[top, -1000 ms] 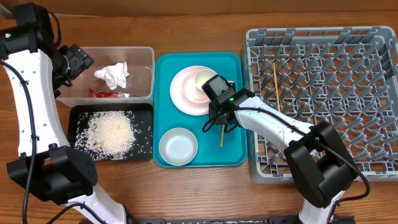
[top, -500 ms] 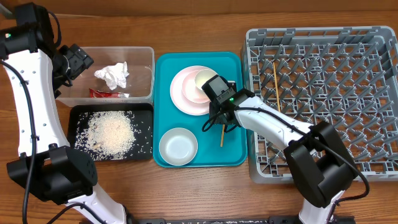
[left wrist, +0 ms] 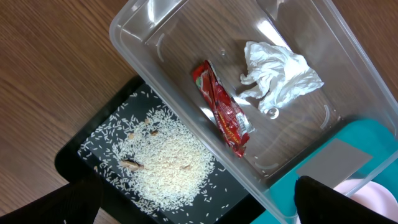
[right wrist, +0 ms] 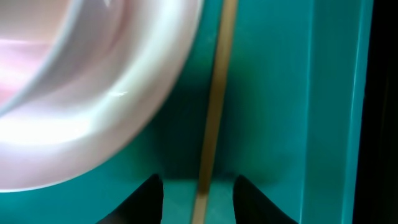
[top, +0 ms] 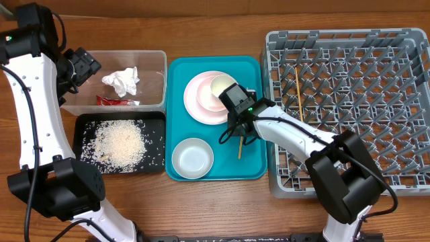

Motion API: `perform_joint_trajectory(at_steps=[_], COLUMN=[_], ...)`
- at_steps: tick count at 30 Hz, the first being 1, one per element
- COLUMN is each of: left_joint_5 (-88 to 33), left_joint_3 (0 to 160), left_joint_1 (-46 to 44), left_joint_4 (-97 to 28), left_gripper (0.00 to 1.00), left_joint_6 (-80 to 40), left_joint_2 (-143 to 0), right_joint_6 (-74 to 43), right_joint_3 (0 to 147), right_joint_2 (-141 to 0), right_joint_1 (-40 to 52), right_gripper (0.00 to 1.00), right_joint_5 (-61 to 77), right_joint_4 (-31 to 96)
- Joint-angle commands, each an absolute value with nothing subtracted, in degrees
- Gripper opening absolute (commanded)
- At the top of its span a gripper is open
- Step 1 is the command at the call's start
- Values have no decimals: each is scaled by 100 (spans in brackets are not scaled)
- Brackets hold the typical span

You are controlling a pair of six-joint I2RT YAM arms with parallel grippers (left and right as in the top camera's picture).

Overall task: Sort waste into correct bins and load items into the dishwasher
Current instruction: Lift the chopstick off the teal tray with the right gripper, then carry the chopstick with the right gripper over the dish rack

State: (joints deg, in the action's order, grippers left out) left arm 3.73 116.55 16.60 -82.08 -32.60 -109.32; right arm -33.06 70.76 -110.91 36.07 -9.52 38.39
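Right pincer (right wrist: pixel 198 200): jaws part-spread, nothing clamped. Thin wooden chopstick (right wrist: pixel 214 112) seen lying between fingertips, untouched, running straight ahead on smooth teal tray (right wrist: pixel 280 93). Glossy round pink plate (right wrist: pixel 81 93) seen close beside chopstick. Left pincer (left wrist: pixel 202 208): jaws held wide, empty. Crinkled red wrapper (left wrist: pixel 221 109) and crumpled white tissue (left wrist: pixel 280 74) seen ahead, inside clear plastic tub (left wrist: pixel 143 56).

The left arm stands bent at the far left, the left gripper (top: pixel 82 66) spread wide. The right arm reaches to the left — the right gripper (right wrist: pixel 199 202) points down, jaws a little apart.
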Motion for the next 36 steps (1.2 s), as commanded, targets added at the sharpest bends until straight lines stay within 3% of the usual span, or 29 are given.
perform_joint_trajectory(at_steps=[1, 9, 34, 36], left_joint_5=[449, 449, 449, 447], left_joint_3=[11684, 11684, 11684, 11684], left_joint_1=[1638, 1638, 1638, 1638], left_joint_4=[-8202, -8202, -8202, -8202], left_gripper=[100, 100, 100, 100], left_joint_6=[-3190, -3190, -3190, -3190], left_joint_2=[-10908, -10908, -10908, -10908], right_joint_6=[-3476, -3507, -3623, -3625], right_joint_3=[6866, 6792, 6781, 6783], right_joint_2=[-11126, -11126, -11126, -11126], right_joint_1=[3592, 3592, 3592, 3592], right_gripper=[39, 25, 25, 18], right_joint_5=[-1090, -1096, -1518, -1509], right_joint_4=[3660, 3605, 3822, 3824])
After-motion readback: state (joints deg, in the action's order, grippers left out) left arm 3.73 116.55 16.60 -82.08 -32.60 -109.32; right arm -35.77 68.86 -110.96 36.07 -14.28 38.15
